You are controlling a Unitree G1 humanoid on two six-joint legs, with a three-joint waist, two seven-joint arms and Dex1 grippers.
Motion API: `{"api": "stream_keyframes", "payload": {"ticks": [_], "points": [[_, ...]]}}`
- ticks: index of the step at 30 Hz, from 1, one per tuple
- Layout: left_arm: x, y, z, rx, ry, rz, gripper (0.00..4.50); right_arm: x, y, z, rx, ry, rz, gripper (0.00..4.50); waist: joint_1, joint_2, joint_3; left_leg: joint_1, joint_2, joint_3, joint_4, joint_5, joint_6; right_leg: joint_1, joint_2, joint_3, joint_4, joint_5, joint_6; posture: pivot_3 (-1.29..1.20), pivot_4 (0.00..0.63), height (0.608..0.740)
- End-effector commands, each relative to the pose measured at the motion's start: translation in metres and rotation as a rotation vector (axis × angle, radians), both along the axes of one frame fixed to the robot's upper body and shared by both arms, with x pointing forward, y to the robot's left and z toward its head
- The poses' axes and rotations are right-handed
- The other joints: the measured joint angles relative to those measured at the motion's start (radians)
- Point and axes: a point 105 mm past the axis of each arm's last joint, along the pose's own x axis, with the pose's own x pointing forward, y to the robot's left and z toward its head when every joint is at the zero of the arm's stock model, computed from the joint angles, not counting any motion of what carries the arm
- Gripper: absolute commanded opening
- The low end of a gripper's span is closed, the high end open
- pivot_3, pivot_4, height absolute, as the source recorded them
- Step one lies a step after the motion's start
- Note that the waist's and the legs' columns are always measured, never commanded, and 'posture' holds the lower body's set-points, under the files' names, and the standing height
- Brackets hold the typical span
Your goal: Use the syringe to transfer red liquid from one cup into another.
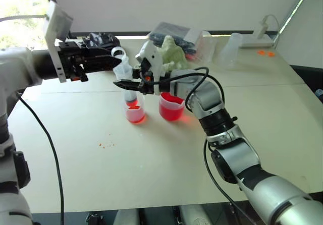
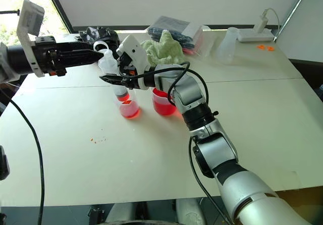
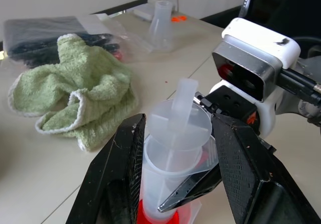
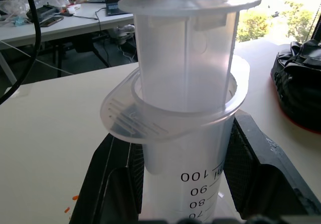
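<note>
A cream tabletop (image 1: 151, 174) under a bright window carries the scene. The right gripper (image 1: 132, 85) is clamped on the barrel of one syringe (image 1: 127, 86), held upright over the small cup (image 1: 135, 110). The left gripper (image 1: 114, 60) is still part open around the syringe's plunger top. Two clear containers stand just beside each other: the small cup holds a shallow layer of red liquid (image 1: 135, 116), and the spouted beaker (image 1: 171, 107) holds more. One green towel (image 1: 173, 53) lies behind them.
</note>
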Motion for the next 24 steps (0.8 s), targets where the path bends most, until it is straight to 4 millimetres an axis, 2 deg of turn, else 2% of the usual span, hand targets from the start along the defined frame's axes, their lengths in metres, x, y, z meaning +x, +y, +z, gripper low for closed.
{"api": "stream_keyframes", "payload": {"ticks": [1, 10, 13, 15, 16, 24], "points": [[0.004, 0.001, 0.008, 0.027, -0.081, 0.039, 2.18, -0.008, 0.002, 0.024, 0.055, -0.07, 0.027, 1.68, 0.0, 0.0, 0.0, 0.0, 0.0, 0.0, 0.0, 0.0, 0.0, 0.0, 0.0, 0.0, 0.0, 0.0, 0.0, 0.0, 0.15, 0.74], [0.015, -0.003, 0.009, 0.007, -0.108, 0.075, 2.18, -0.008, 0.001, 0.025, 0.055, -0.073, 0.022, 1.68, 0.0, 0.0, 0.0, 0.0, 0.0, 0.0, 0.0, 0.0, 0.0, 0.0, 0.0, 0.0, 0.0, 0.0, 0.0, 0.0, 0.15, 0.74], [0.018, -0.008, 0.007, -0.009, -0.11, 0.082, 1.32, -0.008, 0.001, 0.025, 0.055, -0.073, 0.02, 1.68, 0.001, 0.0, 0.0, 0.0, 0.0, 0.0, 0.0, 0.0, 0.0, 0.0, 0.0, 0.0, 0.0, 0.0, 0.0, 0.0, 0.15, 0.74], [0.019, -0.012, 0.006, -0.018, -0.116, 0.079, 0.31, -0.008, 0.001, 0.025, 0.056, -0.074, 0.02, 1.68, 0.001, 0.0, 0.0, 0.0, 0.0, 0.0, 0.0, 0.0, 0.0, 0.0, 0.0, 0.0, 0.0, 0.0, 0.0, 0.0, 0.15, 0.74], [0.019, -0.015, 0.006, -0.029, -0.118, 0.079, 0.03, -0.008, 0.001, 0.025, 0.056, -0.074, 0.019, 1.68, 0.0, 0.0, 0.0, 0.0, 0.0, 0.0, 0.0, 0.0, 0.0, 0.0, 0.0, 0.0, 0.0, 0.0, 0.0, 0.0, 0.15, 0.74], [0.014, -0.024, -0.001, -0.001, -0.112, 0.048, 0.03, -0.008, 0.001, 0.025, 0.055, -0.075, 0.018, 1.68, -0.003, 0.0, 0.0, 0.0, 0.0, 0.0, 0.0, 0.0, 0.0, 0.0, 0.0, 0.0, 0.0, 0.0, 0.0, 0.0, 0.15, 0.74]]}}
